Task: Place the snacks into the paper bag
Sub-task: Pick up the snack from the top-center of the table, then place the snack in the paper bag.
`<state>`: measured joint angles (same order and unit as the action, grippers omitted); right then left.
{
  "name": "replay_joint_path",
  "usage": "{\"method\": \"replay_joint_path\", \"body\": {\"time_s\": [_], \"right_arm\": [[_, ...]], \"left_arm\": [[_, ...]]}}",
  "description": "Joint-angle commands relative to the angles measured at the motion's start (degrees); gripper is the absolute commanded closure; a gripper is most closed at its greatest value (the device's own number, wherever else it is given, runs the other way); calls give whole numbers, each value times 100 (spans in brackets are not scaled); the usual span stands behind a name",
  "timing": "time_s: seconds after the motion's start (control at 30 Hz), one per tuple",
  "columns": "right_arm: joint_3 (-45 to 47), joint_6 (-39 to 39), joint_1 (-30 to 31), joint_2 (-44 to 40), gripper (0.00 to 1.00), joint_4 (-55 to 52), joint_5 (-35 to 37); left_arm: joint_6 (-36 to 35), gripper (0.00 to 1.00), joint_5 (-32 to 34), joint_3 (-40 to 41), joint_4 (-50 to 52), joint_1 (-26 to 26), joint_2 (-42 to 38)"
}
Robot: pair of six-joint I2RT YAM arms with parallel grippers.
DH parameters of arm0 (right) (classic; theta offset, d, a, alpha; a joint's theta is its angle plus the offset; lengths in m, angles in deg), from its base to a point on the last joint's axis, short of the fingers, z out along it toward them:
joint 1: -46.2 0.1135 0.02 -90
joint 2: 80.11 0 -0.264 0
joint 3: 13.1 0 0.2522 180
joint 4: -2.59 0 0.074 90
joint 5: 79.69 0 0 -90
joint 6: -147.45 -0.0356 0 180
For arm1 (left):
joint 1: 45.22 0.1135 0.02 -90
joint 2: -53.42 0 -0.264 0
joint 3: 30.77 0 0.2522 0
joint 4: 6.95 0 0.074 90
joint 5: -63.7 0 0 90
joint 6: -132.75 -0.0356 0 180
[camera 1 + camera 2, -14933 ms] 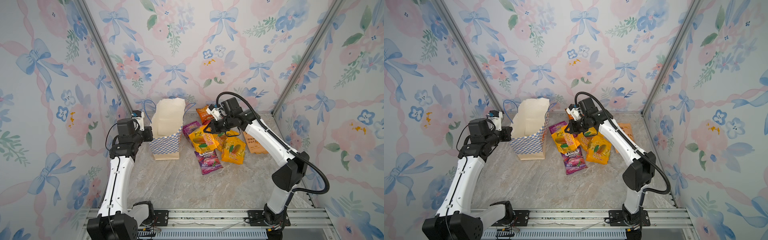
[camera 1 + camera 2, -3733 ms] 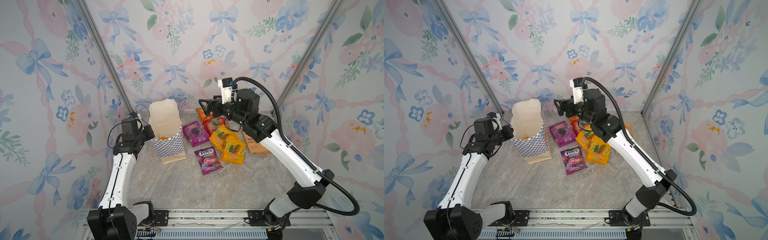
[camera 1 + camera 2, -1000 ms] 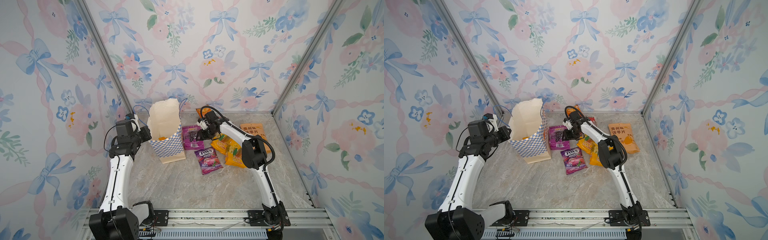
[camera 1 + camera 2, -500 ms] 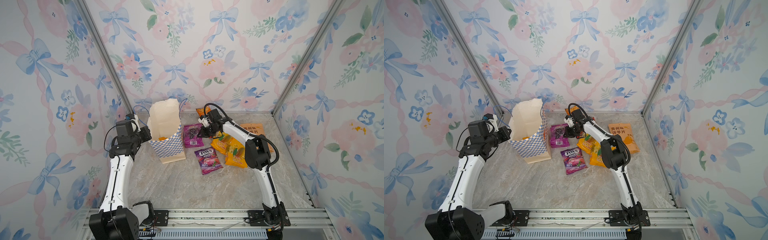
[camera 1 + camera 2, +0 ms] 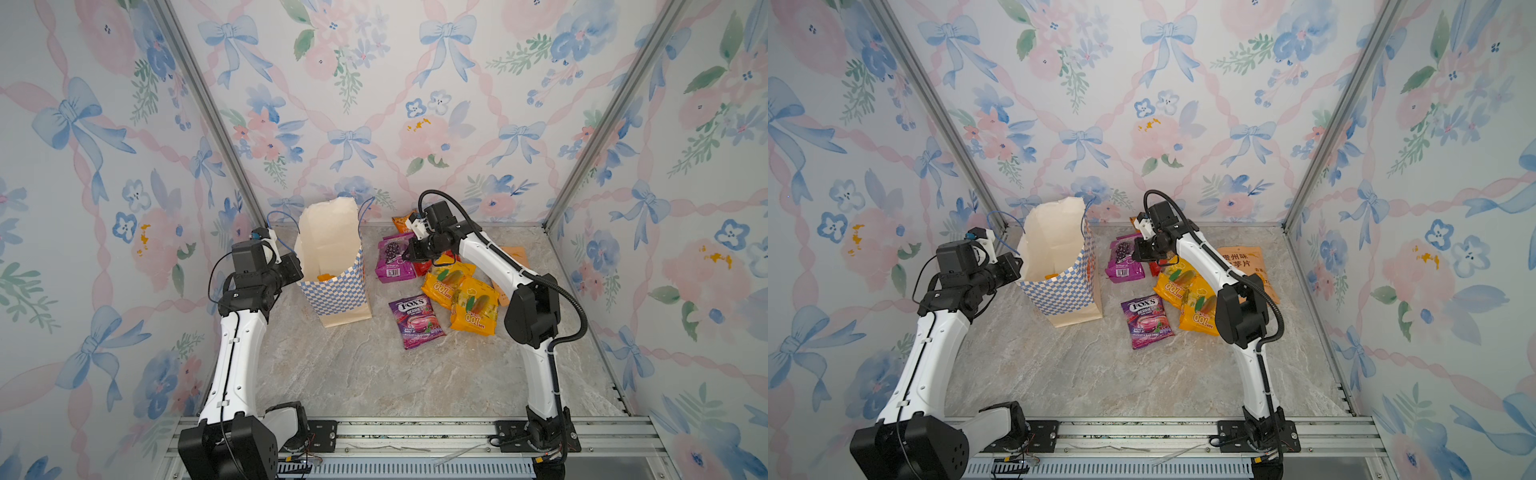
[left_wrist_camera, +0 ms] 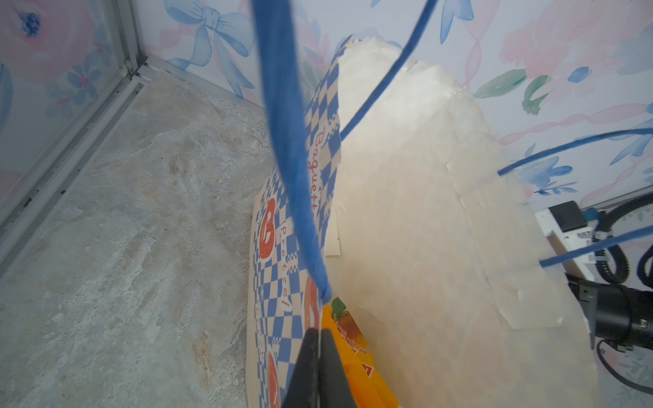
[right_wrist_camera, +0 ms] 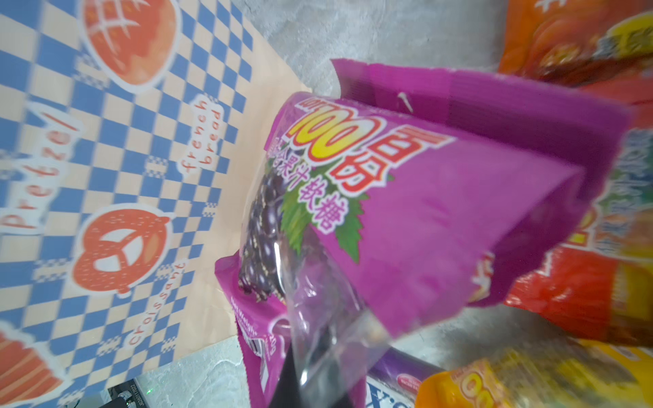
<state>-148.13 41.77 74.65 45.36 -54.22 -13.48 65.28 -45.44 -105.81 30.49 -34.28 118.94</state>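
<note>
Clamping an edge of the purple grape packet (image 5: 390, 266), the right gripper (image 5: 409, 254) sits just beside the paper bag (image 5: 334, 291), below its mouth. Meanwhile the left gripper (image 6: 319, 356) pinches that bag's rim.

Top views: high, front, looking down on your whole counter (image 5: 353, 374). Wrist views: close in, both catching the paper bag (image 6: 263, 300).

Pastel wallpaper walls (image 5: 374, 104) of blue bows and pink flowers, joined by metal corner posts (image 5: 206, 104), enclose a grey marble-patterned floor (image 5: 374, 374).
</note>
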Motion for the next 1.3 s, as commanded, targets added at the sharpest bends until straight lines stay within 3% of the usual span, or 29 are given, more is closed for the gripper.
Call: {"method": "replay_joint_path", "body": {"time_s": [0.0,0.43,0.9,1.27], "right_arm": [[-562,63,16,-529,100,-222,124],[-2535,575,359,-1002,100,-1330,1030],[-2357,956,832,-2190,100,-445,1627],[-2441,1203,1397,-2032,100,50,1767]], "left_arm": [[-119,100,-37,70,-111,57,-36],[-117,100,-153,57,-180,64,22],[-40,100,-533,67,-382,42,-13],[24,100,-584,33,-593,-311,135]]}}
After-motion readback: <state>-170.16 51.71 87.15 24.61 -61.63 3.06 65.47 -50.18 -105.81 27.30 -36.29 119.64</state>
